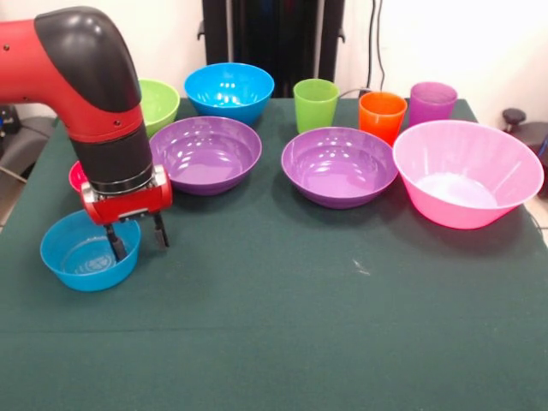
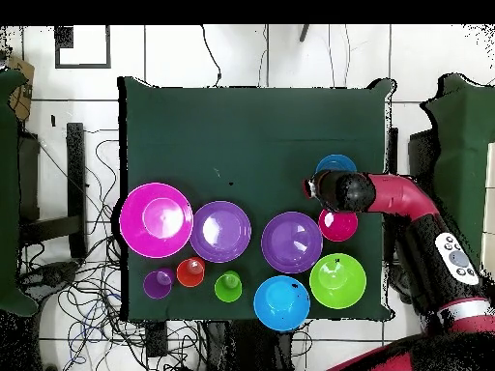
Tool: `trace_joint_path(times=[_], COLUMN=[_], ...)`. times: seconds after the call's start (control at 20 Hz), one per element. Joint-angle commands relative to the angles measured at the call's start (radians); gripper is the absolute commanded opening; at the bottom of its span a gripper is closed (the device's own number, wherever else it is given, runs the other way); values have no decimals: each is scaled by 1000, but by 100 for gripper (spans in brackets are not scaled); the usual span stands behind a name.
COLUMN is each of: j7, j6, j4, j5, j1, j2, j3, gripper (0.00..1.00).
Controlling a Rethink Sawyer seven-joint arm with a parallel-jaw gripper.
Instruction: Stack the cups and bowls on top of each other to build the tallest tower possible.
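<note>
Nothing is stacked: every cup and bowl sits alone on the green bench (image 1: 282,291). In the front view the near blue bowl (image 1: 75,257) stands at the left, with the pincer (image 1: 137,240) at its right rim: one finger (image 1: 117,244) reaches down inside the bowl, the other hangs outside the wall, so the fingers are spread and straddle the rim without closing on it. Just behind, the red bowl (image 1: 77,176) peeks out from behind the arm (image 1: 86,77). Beyond it sits the lime bowl (image 1: 159,103), with the far blue bowl (image 1: 229,90) beside it. Two purple bowls stand in the middle row, the left purple bowl (image 1: 205,154) and the right purple bowl (image 1: 339,166), and the pink bowl (image 1: 467,171) stands at the right. Behind them the green cup (image 1: 315,104), orange cup (image 1: 382,116) and purple cup (image 1: 431,103) stand upright in a line.
</note>
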Motion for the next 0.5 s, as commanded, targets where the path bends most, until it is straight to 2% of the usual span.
trace_joint_path(times=[0.05,0.5], j7=[123,169], j6=[-100,-187], j4=[118,165], j5=[-57,-24], j1=[91,133], j2=[97,110], j3=[-115,-160], gripper=[100,100])
